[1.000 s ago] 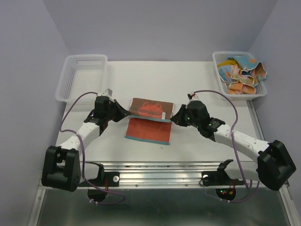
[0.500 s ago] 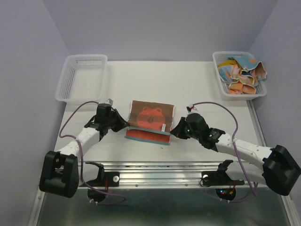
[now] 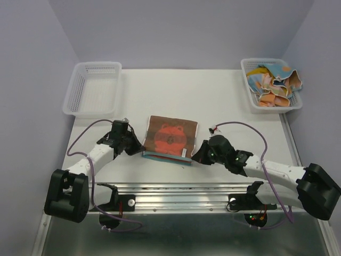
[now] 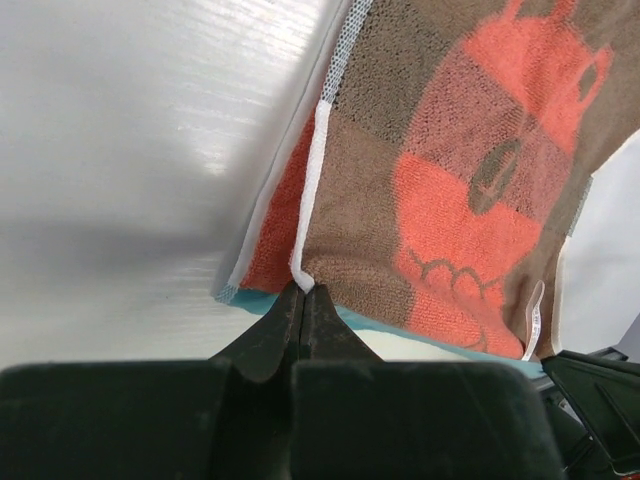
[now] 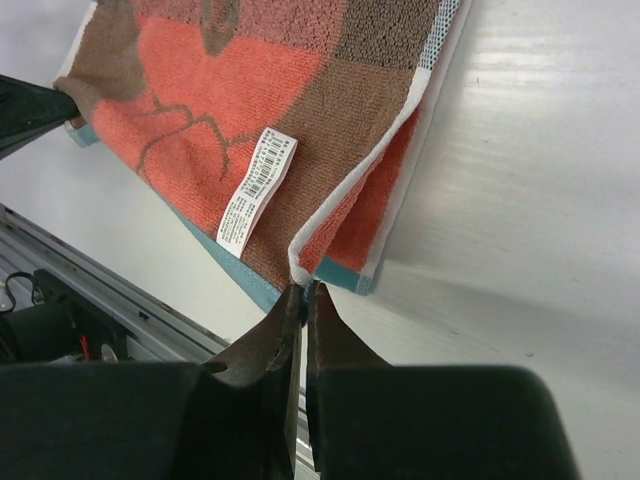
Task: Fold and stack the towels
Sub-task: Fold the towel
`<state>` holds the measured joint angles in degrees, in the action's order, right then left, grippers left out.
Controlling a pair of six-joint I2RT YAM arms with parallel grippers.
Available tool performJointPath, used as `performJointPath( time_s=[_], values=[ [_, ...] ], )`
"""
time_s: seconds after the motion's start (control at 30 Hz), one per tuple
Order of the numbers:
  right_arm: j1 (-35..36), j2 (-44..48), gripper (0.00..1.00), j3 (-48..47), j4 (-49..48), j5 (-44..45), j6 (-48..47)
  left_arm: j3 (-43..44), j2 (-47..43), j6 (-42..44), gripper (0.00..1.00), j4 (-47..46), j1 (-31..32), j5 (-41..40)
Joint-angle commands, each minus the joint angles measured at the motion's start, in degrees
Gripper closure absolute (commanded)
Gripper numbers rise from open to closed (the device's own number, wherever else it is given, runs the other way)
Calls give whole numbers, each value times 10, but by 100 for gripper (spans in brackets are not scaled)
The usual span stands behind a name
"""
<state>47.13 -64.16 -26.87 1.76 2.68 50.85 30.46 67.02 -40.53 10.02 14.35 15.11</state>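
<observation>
While the brown towel (image 3: 170, 136) with its orange bear lies folded at the near middle of the counter (image 3: 176, 90), its white barcode label (image 5: 258, 188) faces up (print too small to read). Bare counter opens behind it, and the front edge is close. Now the left jaws are pinched tight on the near-left corner, and the right jaws are closed on the near-right corner.

White table (image 3: 176, 90), pale lilac walls (image 3: 176, 32) on three sides, metal rail (image 3: 181, 190) along the near edge
</observation>
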Motion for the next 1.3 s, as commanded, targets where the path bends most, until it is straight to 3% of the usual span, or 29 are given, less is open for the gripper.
performJointPath(
  time_s=[0.0, 0.13, 0.2, 0.23, 0.27, 0.3, 0.33, 0.37, 0.4, 0.47, 0.5, 0.67, 0.77, 0.9, 1.03, 1.2, 1.27],
  values=[
    [8, -12, 95, 26, -12, -7, 9, 19, 14, 14, 98, 17, 0, -36],
    [15, -36, 91, 34, -35, -23, 9, 21, 12, 15, 96, 22, 4, -37],
    [17, -44, 82, 37, -35, -41, 7, 24, 5, 15, 92, 28, 6, -43],
    [16, -46, 79, 38, -35, -45, 7, 25, 3, 15, 80, 31, 6, -47],
    [17, -47, 77, 38, -41, -57, 5, 28, -1, 14, 74, 34, 7, -51],
    [17, -47, 70, 41, -44, -64, 0, 29, -2, 14, 59, 35, 8, -52],
    [17, -46, 64, 41, -45, -69, -2, 31, -5, 15, 50, 39, 9, -52],
    [17, -45, 47, 40, -43, -69, -4, 33, -8, 16, 42, 39, 9, -52],
    [17, -42, 38, 36, -39, -67, -10, 39, -13, 13, 30, 40, 9, -55],
    [17, -36, 27, 24, -19, -40, -12, 46, -18, 14, 21, 37, 10, -61],
    [17, -34, 25, 10, 1, -34, -12, 50, -20, 12, 11, 35, 12, -65],
    [17, -29, 11, -37, 34, 50, -31, 99, 9, 27, 7, -1, 23, -74],
    [13, -58, 1, -80, 61, 147, -32, 130, 56, 41, 7, -36, 23, -72],
    [-40, -108, 1, -138, 80, 160, -49, 187, 136, 73, 11, -57, 23, -57],
    [-106, -153, 7, -163, 52, 103, -71, 260, 233, 96, 16, -74, 23, -33],
    [-136, -214, 23, -209, 40, 83, -117, 320, 316, 120, 36, -72, 23, -14],
    [-142, -247, 30, -240, 52, 77, -125, 340, 346, 124, 36, -72, 23, -4]
  ],
)
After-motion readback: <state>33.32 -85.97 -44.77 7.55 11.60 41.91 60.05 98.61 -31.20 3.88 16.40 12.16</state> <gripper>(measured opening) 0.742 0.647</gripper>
